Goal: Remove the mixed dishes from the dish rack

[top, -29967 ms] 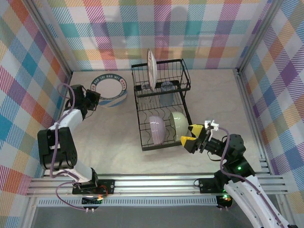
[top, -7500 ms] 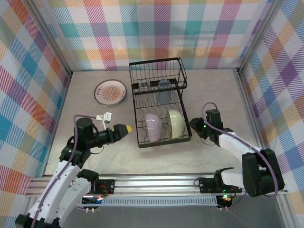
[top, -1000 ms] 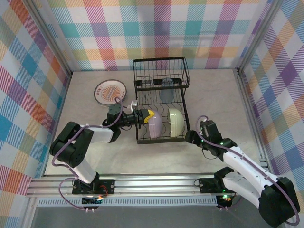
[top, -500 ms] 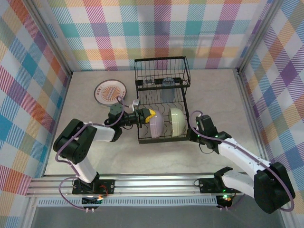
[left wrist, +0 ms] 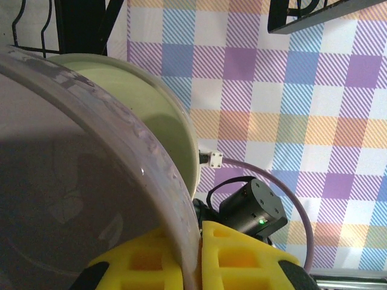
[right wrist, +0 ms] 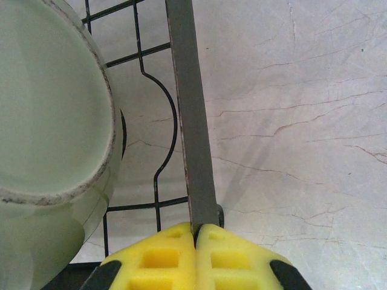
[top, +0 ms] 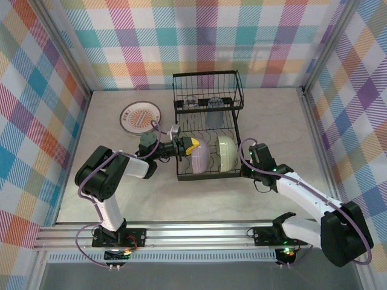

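Observation:
The black wire dish rack (top: 207, 81) stands mid-table. On its lower level a lavender bowl (top: 200, 159) and a pale green bowl (top: 226, 153) stand on edge. Bluish glass tumblers (top: 214, 104) sit in the raised basket. My left gripper (top: 188, 146) is shut on the lavender bowl's rim (left wrist: 172, 181), with the green bowl (left wrist: 151, 103) right behind it. My right gripper (top: 245, 164) is shut on the rack's right side bar (right wrist: 195, 139), beside the green bowl (right wrist: 51, 121). A white plate with orange pattern (top: 140, 116) lies flat left of the rack.
Plaid walls (top: 199, 36) close in the marble tabletop (top: 272, 121) on three sides. An aluminium rail (top: 193, 232) runs along the near edge. Bare table lies right of the rack and in front of it.
The rack has shifted slightly right and away with the right gripper holding its side. The left gripper stays clamped on the lavender bowl, following it.

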Robot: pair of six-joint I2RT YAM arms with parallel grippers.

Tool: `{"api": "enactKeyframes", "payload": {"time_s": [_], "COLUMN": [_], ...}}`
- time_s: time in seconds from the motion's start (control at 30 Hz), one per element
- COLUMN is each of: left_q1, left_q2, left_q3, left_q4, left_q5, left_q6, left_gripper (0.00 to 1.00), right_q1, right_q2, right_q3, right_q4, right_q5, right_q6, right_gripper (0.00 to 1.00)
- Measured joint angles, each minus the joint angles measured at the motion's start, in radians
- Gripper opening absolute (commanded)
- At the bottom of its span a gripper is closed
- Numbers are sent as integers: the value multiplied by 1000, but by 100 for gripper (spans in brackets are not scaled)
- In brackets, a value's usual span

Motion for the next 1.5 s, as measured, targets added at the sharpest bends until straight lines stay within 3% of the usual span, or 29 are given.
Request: {"api": "enactKeyframes", "payload": {"time_s": [0.73,1.5], "left_q1": [12,0], "left_q2": [19,20], "left_q3": [11,11], "left_q4": [26,25], "left_q5": [55,-105], "left_q6": [40,-95], "left_gripper": [0,0], "right_q1": [-6,-12], "right_q2": [26,45], "right_q3": [2,2], "right_q4": [20,82], "right_q5": [-4,-8], "right_q6": [-11,5], "right_gripper": [0,0]}}
